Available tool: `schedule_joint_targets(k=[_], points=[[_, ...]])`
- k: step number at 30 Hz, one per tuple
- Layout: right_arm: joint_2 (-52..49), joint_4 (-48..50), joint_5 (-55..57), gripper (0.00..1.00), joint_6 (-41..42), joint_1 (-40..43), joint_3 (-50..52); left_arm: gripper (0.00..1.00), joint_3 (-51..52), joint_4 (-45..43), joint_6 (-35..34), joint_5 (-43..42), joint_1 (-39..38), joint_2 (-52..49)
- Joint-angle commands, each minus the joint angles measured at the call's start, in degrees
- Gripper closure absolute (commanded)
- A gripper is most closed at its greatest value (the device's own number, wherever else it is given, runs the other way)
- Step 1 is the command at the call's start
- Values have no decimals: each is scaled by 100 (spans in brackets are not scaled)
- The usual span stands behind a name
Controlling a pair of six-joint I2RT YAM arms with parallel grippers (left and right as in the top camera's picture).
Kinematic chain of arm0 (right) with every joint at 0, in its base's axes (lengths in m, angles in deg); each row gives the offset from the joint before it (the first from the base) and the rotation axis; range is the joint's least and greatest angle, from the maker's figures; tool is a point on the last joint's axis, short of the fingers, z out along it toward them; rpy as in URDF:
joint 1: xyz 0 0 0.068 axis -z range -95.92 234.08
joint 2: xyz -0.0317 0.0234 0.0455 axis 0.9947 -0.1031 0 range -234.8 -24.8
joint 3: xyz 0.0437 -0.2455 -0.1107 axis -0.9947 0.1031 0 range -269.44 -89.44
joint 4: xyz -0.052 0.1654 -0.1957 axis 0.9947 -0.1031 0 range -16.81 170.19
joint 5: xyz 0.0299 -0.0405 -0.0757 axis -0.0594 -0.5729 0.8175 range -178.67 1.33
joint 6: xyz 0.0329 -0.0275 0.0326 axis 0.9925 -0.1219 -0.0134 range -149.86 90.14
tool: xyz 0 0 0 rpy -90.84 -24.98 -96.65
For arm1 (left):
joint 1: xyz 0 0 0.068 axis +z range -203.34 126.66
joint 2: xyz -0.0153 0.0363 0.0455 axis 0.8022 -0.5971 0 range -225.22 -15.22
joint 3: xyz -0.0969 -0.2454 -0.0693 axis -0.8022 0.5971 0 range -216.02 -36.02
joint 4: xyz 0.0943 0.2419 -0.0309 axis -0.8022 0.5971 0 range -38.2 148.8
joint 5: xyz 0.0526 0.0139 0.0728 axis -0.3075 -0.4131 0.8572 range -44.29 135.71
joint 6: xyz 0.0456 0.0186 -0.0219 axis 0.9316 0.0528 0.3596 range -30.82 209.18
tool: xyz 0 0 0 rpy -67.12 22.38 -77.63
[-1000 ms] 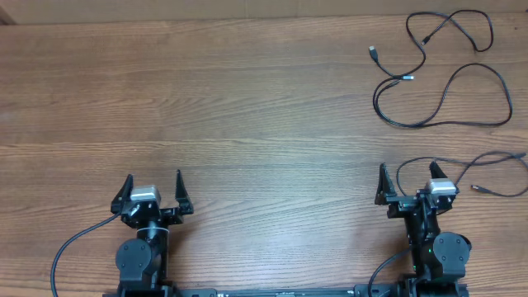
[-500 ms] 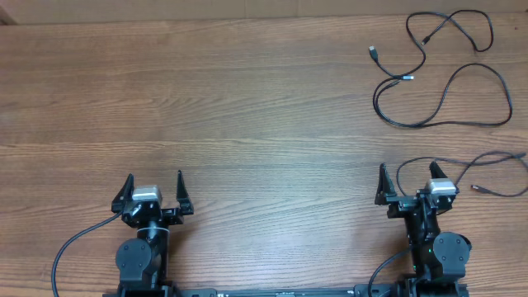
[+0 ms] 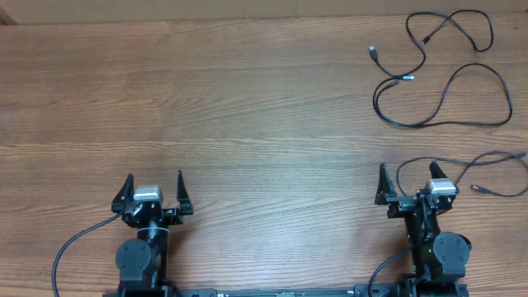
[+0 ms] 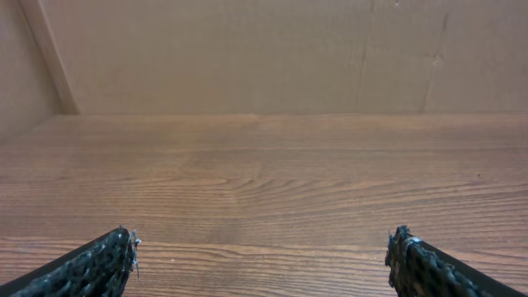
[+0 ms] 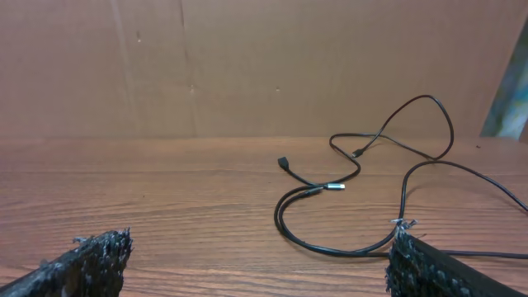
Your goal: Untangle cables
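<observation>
Thin black cables point(image 3: 410, 125) lie as loose strands at the far right of the wooden table point(image 3: 247, 107), silver-tipped plugs point(image 3: 408, 77) showing. Another cable point(image 3: 495, 155) curves just behind my right gripper point(image 3: 407, 175), its plug point(image 3: 476, 189) lying to that gripper's right. The right wrist view shows a cable loop point(image 5: 342, 251) ahead of the open right gripper point(image 5: 262, 241), close to its right finger point(image 5: 429, 268). My left gripper point(image 3: 154, 183) stands open at the near left, far from the cables; only bare wood lies between its fingertips point(image 4: 262, 244).
A brown cardboard wall point(image 4: 247, 49) stands along the table's far edge. Thicker black arm wires point(image 3: 70, 247) loop beside the arm bases at the near edge.
</observation>
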Motion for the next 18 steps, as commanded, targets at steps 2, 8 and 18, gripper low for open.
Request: schedule_joint_targets(k=[2,8,18], points=[[57,35,31,0,33,-2,57,1,22,4,146,-26,-33,68],[57,35,31,0,33,-2,59,1,22,7,256,-9,-31,68],[57,35,31,0,33,-2,57,1,20,13,251,-28,-33,68]])
